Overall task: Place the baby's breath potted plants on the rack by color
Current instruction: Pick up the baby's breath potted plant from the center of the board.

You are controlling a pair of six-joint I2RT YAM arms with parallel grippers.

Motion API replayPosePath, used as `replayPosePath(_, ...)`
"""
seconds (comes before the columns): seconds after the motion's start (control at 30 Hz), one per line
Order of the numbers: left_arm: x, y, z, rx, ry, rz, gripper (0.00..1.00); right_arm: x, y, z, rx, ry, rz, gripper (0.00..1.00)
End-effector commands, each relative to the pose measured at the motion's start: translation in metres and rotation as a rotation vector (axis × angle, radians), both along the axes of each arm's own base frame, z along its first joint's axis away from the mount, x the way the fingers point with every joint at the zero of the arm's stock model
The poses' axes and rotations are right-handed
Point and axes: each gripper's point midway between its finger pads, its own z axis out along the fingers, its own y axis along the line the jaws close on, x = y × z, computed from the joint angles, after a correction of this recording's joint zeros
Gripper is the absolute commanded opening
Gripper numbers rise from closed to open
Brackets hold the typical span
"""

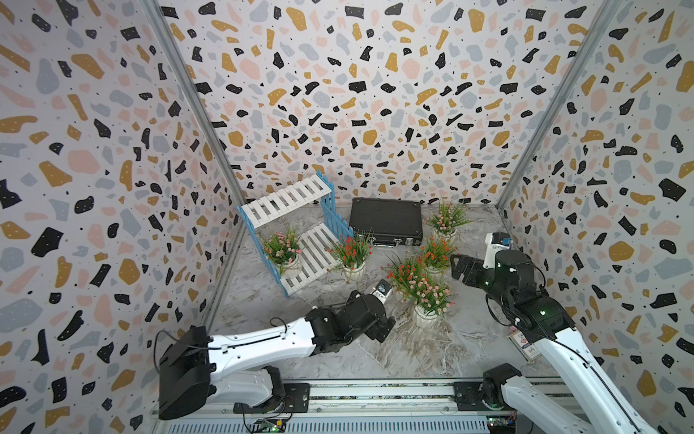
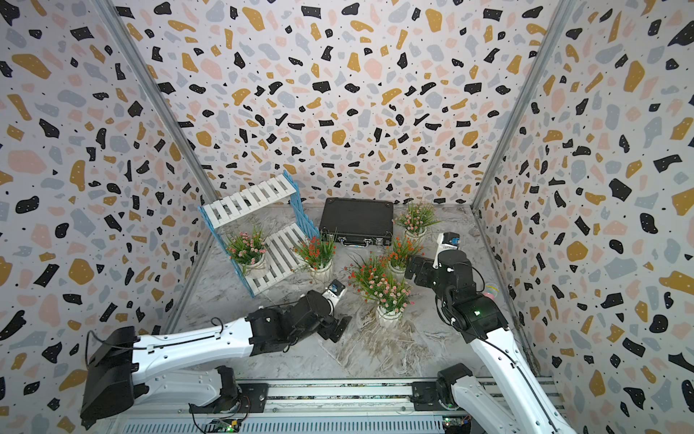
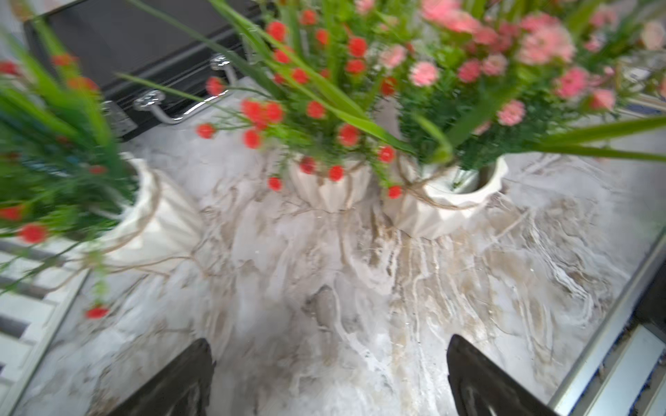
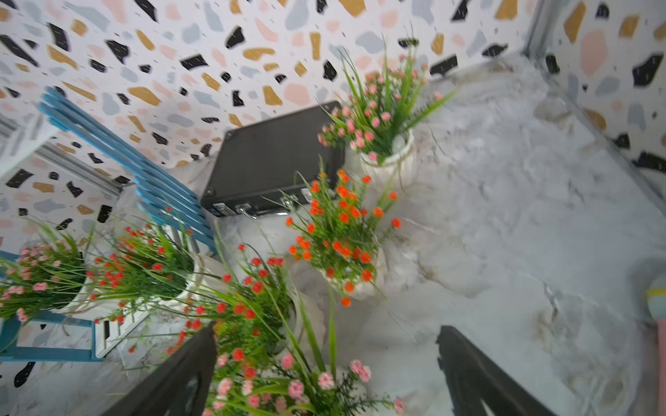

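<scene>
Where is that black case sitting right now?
In both top views the black case lies flat at the back of the table, near the middle, between the blue-and-white rack and a pink-flowered plant.

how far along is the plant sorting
Done: one pink plant sits on the rack's lower tier. In hand: nothing; left claw and right claw are open and empty. Left: three orange-red plants and two pink plants stand on the table.
</scene>
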Motion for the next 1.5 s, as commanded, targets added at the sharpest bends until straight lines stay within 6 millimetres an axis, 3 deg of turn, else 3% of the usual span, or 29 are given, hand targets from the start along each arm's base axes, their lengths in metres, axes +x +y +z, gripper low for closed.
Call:
replayPosePath(0.0,0.0,-0.037,0.023,-0.136,-0.109,-0.099,0.99,-0.016,-0.009,-0.02,0.125,0.095,-0.035,0.98)
replayPosePath(0.17,-0.022,-0.077,0.011,-0.171,-0.113,-0.276,0.99,-0.021,-0.021,-0.048,0.228,0.174,-0.075,0.97)
replayPosePath(0.3,-0.033,-0.101,0.0,-0.213,-0.092,-0.384,0.99,-0.021,-0.017,-0.066,0.272,0.208,-0.066,0.96)
replayPosePath(0.5,-0.034,-0.125,-0.023,-0.216,-0.072,-0.44,0.99,-0.022,-0.016,-0.076,0.281,0.215,-0.057,0.96)
replayPosePath(0.67,-0.025,-0.136,-0.037,-0.201,-0.092,-0.426,0.99,-0.025,-0.014,-0.082,0.283,0.222,-0.043,0.96)
replayPosePath(0.93,-0.01,-0.145,-0.04,-0.215,-0.147,-0.37,0.99,-0.037,-0.016,-0.102,0.286,0.247,-0.058,0.97)
replayPosePath(1.3,0.021,-0.151,-0.051,-0.193,-0.193,-0.279,0.99,-0.043,-0.021,-0.095,0.274,0.21,-0.065,0.98)
replayPosePath(1.47,0.028,-0.16,-0.047,-0.215,-0.204,-0.282,0.99,-0.046,-0.026,-0.088,0.243,0.187,-0.074,0.99)
